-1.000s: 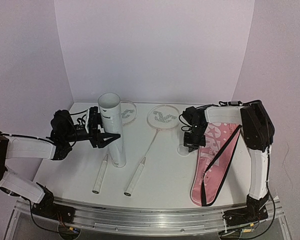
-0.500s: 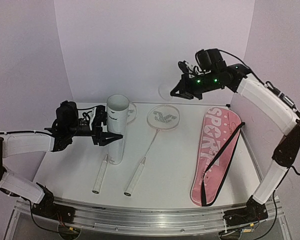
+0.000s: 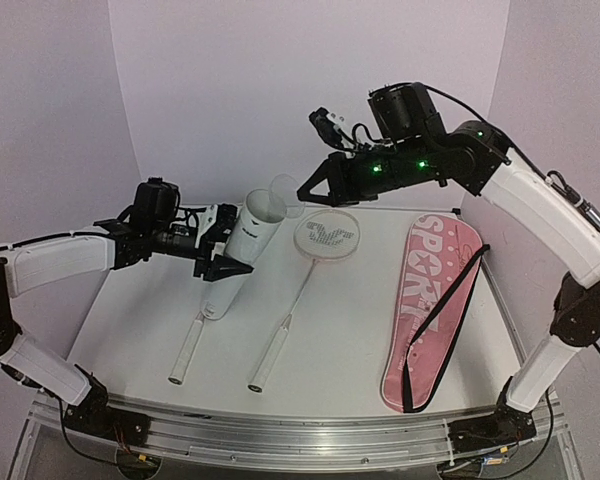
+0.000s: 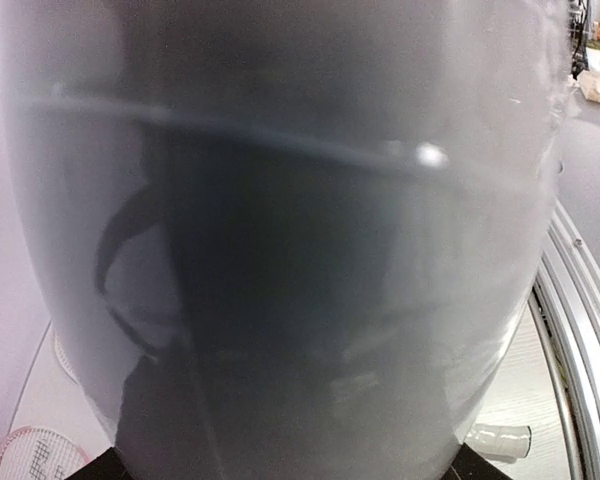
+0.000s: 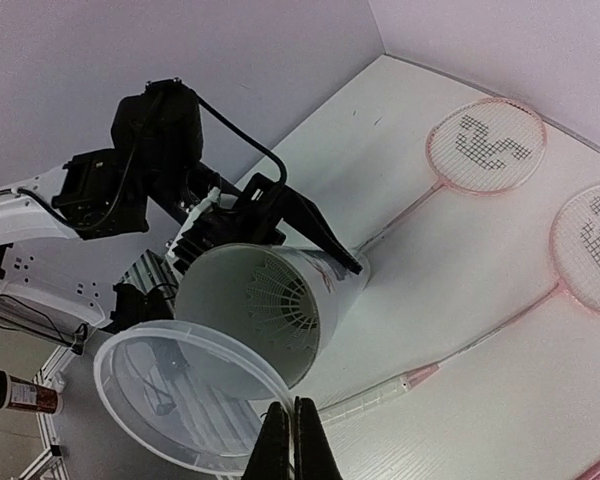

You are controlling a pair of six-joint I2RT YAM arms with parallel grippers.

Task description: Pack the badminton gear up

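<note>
My left gripper (image 3: 223, 243) grips the white tube (image 3: 242, 245) and holds it tilted, open mouth up and to the right. In the left wrist view the tube's wall (image 4: 280, 250) fills the frame. In the right wrist view a feather shuttlecock (image 5: 280, 300) shows inside the tube (image 5: 340, 285). My right gripper (image 3: 305, 192) is shut on the rim of a clear round lid (image 3: 283, 187), just beside the tube's mouth; the right wrist view shows the lid (image 5: 180, 400) too. Two rackets lie on the table: one in the middle (image 3: 327, 236), one with its handle (image 3: 187, 350) below the tube.
The long pink SPORT bag (image 3: 430, 300) lies on the right side of the table, its black strap along it. White walls close the back and both sides. The metal rail (image 3: 300, 435) runs along the near edge.
My left gripper tilted the tube. My right gripper rose from the table by the bag with the clear lid and moved left to the tube's mouth.
</note>
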